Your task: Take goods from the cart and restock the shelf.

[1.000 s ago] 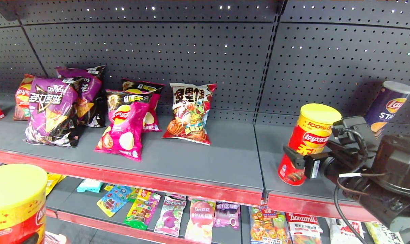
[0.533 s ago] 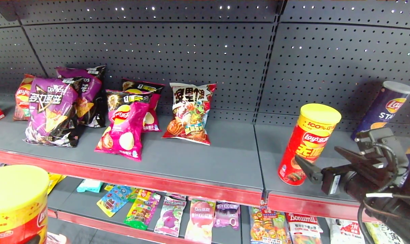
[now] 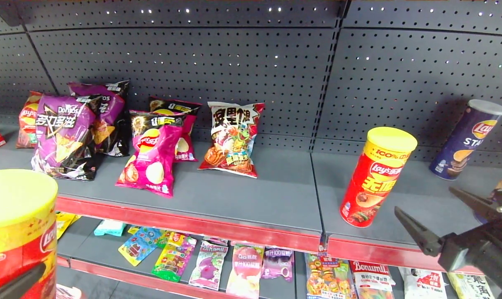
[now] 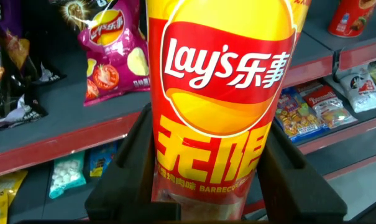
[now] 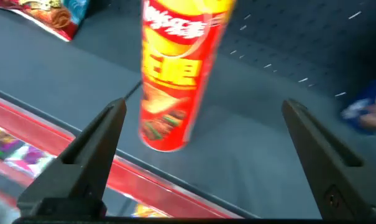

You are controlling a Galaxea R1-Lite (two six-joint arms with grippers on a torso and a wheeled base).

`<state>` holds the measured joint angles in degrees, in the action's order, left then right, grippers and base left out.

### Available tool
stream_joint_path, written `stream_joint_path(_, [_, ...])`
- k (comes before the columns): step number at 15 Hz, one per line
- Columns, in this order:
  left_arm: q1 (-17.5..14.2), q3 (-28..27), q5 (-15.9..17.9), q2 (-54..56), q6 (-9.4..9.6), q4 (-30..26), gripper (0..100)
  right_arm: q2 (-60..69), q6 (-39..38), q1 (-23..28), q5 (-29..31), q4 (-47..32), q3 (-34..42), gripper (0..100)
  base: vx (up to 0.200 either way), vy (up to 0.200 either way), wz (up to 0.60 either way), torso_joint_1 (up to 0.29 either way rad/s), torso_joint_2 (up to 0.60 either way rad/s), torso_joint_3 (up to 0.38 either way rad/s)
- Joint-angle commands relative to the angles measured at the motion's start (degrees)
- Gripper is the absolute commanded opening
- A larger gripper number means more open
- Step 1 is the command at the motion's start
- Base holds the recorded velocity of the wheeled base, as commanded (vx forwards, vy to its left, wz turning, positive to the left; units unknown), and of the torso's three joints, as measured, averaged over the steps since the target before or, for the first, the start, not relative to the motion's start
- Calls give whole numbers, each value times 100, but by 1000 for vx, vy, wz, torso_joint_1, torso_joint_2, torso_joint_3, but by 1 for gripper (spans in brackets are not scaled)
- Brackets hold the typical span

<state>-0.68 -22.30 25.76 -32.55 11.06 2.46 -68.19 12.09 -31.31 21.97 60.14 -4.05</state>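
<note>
A red chip can with a yellow lid [image 3: 375, 178] stands upright on the right part of the grey shelf [image 3: 242, 199]; the right wrist view has it close ahead [image 5: 175, 74]. My right gripper [image 3: 424, 200] is open, just in front of and to the right of that can, apart from it, with nothing between its fingers [image 5: 204, 106]. At the lower left, a second red and yellow chip can [image 3: 16, 232] is held upright below shelf level. My left gripper [image 4: 212, 155] is shut on its lower body [image 4: 222, 81].
A purple chip can [image 3: 466, 139] stands upright at the back right. Several chip bags [image 3: 151, 149] lie on the shelf's left half. Bare shelf lies between the bags and the red can. Small snack packets [image 3: 242, 265] fill the lower shelf.
My right gripper has drawn back from the shelved red can, down and to the right, leaving it standing. The can in my left gripper has risen.
</note>
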Motion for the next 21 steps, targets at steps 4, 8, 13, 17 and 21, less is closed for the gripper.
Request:
stream_joint_path(4, [7, -170, 149, -375, 2, 53, 0, 1476, 188, 573, 326, -1039, 106, 100, 0, 0, 0, 0, 0, 0])
stream_joint_path(8, [7, -363, 254, -876, 2, 483, 0, 2434, 346, 872, -105, -2542, -219, 100, 0, 0, 0, 0, 0, 0])
stream_joint_path(13, [235, -460, 351, -1052, 2, 501, 0, 2451, 672, 968, -131, -2603, -360, 100, 0, 0, 0, 0, 0, 0])
stream_joint_path(17, [244, -565, 351, -1263, 2, 518, 0, 2372, 698, 968, -140, -2630, -360, 100, 0, 0, -600, -4, 1, 4])
stream_joint_path(21, [244, -574, 351, -1342, 2, 527, 0, 2284, 689, 968, -158, -2630, -351, 100, 0, 0, -600, 7, 1, 0])
